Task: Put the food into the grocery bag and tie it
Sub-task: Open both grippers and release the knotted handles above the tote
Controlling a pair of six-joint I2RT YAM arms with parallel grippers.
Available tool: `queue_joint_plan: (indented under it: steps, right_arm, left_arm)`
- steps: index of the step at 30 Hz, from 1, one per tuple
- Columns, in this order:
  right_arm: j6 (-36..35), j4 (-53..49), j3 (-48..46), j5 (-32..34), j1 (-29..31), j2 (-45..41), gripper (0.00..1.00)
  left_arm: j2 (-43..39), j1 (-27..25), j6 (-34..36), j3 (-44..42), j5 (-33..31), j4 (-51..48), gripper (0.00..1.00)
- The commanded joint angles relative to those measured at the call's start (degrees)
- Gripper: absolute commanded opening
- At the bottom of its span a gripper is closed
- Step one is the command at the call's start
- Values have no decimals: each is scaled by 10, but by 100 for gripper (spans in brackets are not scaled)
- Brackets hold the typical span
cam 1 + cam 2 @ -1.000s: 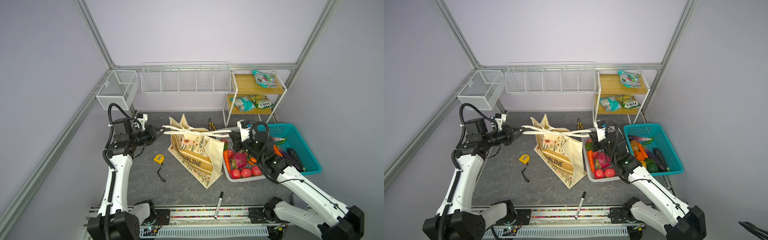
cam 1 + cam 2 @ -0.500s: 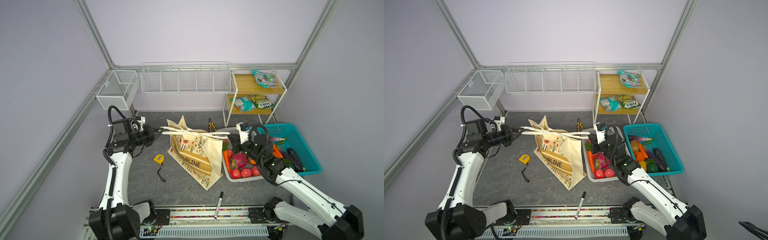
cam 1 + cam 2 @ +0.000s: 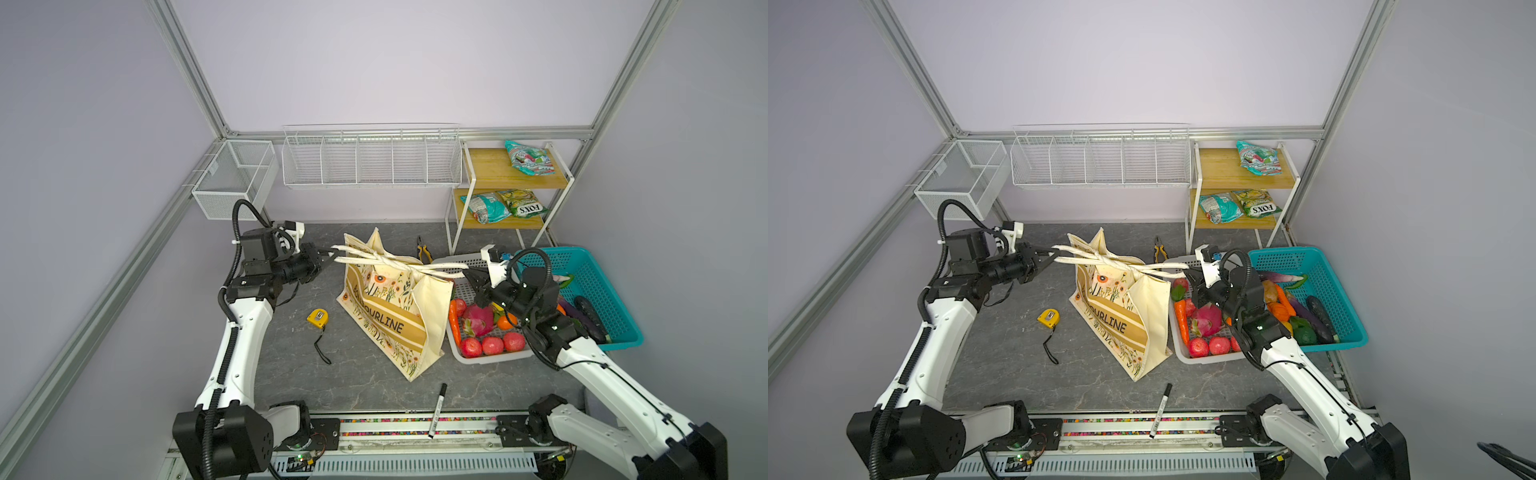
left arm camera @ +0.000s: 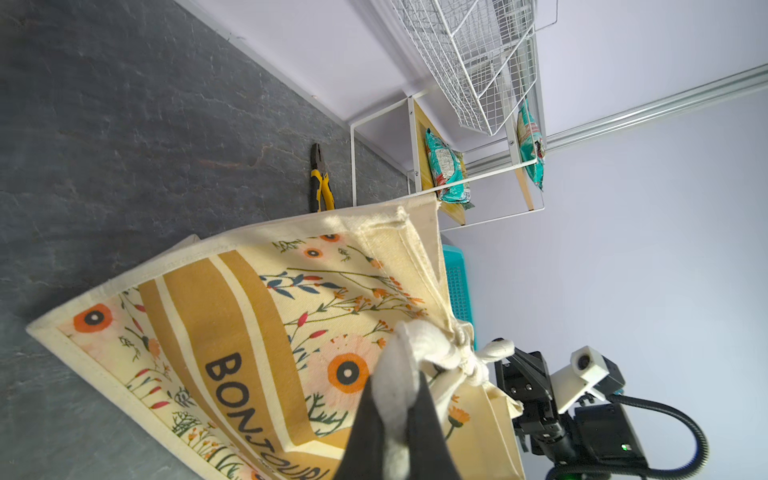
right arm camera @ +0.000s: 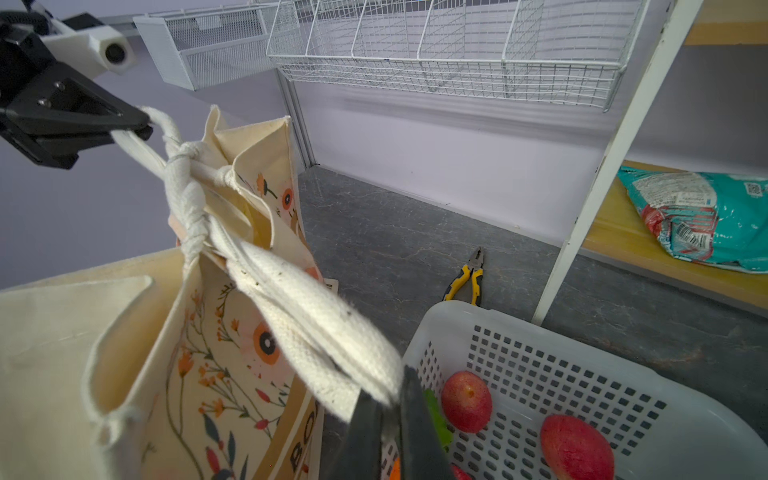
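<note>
Produce (image 3: 478, 325) fills white basket (image 3: 494, 357); left end effector (image 3: 328, 258) and right end effector (image 3: 467, 274) clamp knotted tote handles (image 3: 386, 261).

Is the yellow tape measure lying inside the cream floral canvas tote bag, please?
No, the yellow tape measure lies on the grey tabletop, apart from the cream floral canvas tote bag.

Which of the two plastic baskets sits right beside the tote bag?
The white perforated basket; the teal basket lies beyond it, farther from the grocery bag.
</note>
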Motion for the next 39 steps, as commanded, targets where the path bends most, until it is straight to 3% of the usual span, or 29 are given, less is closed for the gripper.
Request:
queue_joint_plan:
  steps: [1,9,16,23,31,33,35,37,39]
  right_arm:
    - [-74,-47,18,-4,2,-5,12]
    - [-115,-95,50,-38,8,24,32]
    - [-157,-141,120,-51,14,66,59]
    - [-193,-179,186,-48,16,113,70]
    - [-248,-232,253,-5,41,179,72]
    - [-257,-239,267,3,48,192,69]
    - [-260,-240,277,7,54,201,59]
    - [-256,-238,284,14,55,204,30]
    - [-246,-228,278,17,56,198,8]
  left_arm:
    - [-24,3,22,6,-79,33,0]
    - [-41,-5,43,0,-37,-11,0]
    - [-47,-9,56,-1,-24,-33,0]
    - [-47,-10,62,-4,-21,-43,0]
    - [-49,-12,64,-11,-20,-43,0]
    - [-48,-12,64,-13,-18,-43,0]
    - [-47,-12,64,-13,-19,-43,0]
    - [-45,-12,64,-11,-23,-45,0]
    - [-42,-12,59,-9,-47,-50,0]
